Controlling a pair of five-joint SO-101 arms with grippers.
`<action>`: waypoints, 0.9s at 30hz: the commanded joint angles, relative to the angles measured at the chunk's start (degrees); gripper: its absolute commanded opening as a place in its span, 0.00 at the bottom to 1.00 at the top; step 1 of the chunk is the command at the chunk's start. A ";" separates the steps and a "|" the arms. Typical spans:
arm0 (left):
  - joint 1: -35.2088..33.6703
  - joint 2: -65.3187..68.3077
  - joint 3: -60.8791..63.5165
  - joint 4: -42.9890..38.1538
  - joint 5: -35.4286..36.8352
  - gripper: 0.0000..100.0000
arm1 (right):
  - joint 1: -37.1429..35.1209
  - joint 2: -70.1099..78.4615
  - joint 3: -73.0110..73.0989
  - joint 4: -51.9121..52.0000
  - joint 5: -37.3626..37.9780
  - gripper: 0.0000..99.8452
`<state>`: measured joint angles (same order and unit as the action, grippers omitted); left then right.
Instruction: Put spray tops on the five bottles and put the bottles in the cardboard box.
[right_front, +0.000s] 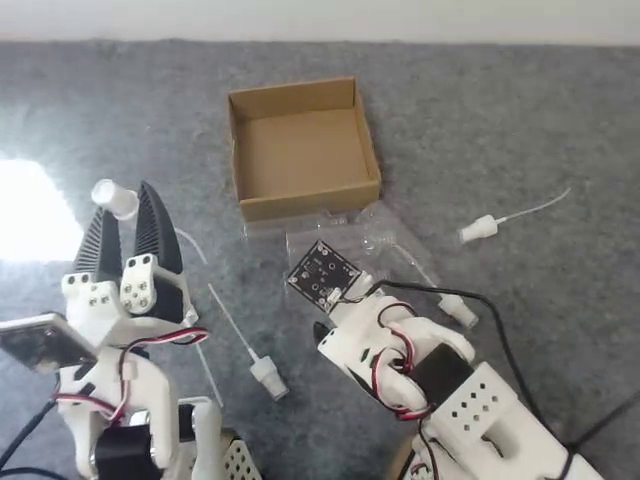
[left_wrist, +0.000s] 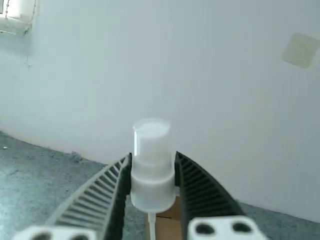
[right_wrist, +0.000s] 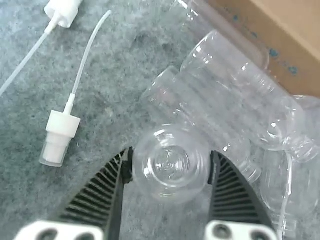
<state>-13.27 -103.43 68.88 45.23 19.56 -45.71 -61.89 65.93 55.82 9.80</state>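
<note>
High view: spray tops (right_front: 268, 375) near box (right_front: 310, 198)

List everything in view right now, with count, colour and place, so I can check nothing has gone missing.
box: one, brown cardboard, far middle of the table.
bottles: about five, clear, heaped against the box's near wall; they overlap, so the exact count is hard to tell; one is in the right hand.
spray tops: five seen, white; four lie loose on the table with their tubes, one is in the left hand.
table: one, grey.
left hand: black fingers, shut on a spray top, to the box's left.
right hand: black fingers, shut on a bottle, at the heap.
</note>
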 joint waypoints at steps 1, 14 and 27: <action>0.00 -1.05 -0.31 -0.18 0.62 0.05 | -0.22 0.66 0.53 -3.03 -0.53 0.13; 0.18 -1.05 -0.31 -0.26 0.62 0.05 | -0.22 -0.04 3.52 -7.60 -0.53 0.13; 5.54 -1.05 -6.29 -0.35 0.62 0.05 | -0.40 0.04 -11.69 6.90 0.00 0.13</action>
<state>-9.93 -103.43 66.42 45.23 19.56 -45.71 -61.89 60.31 61.98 9.80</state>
